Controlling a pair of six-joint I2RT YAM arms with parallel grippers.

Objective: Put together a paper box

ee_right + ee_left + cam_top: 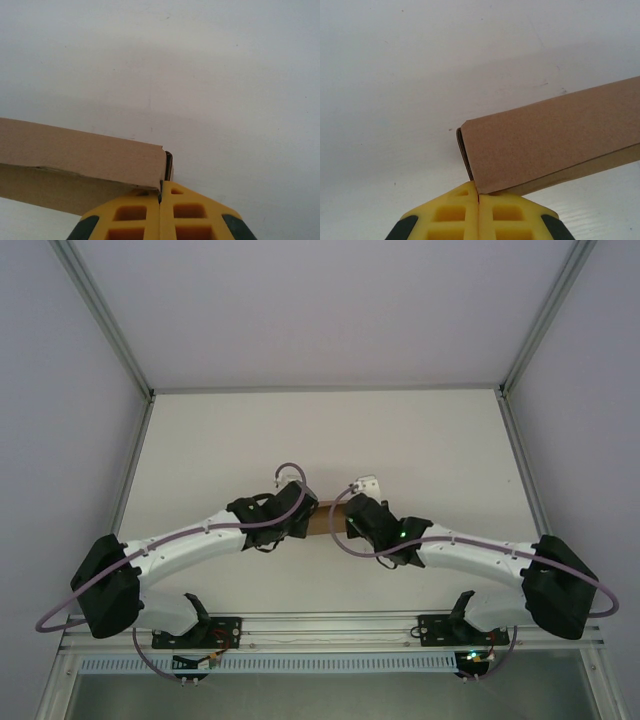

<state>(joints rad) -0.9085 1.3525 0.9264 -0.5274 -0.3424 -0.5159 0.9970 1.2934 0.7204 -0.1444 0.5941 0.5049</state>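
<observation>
The left pincer (478, 196) is closed tight, its yellow tips meeting at the near end corner of the box (555, 140), which runs off up and to the right from there. The right pincer (161, 192) is closed just as narrow at the opposite end corner, with the box stretching away to its left. The box therefore lies between the two, above the middle of the desk (395, 75). Whether either pincer has a sliver of end wall nipped between its tips, or only presses against the corner, I cannot tell. The step looks like squaring up or seating the end walls of a nearly formed box. To do it well, both ends should probably be worked evenly and at the same height, since a stronger push from one side could skew the long walls or slide the box. Contact is best kept on the folded edge, where the cardboard is stiffest, not on the flat panel, which may buckle. Any release should be slow, so the wall does not spring open.
</observation>
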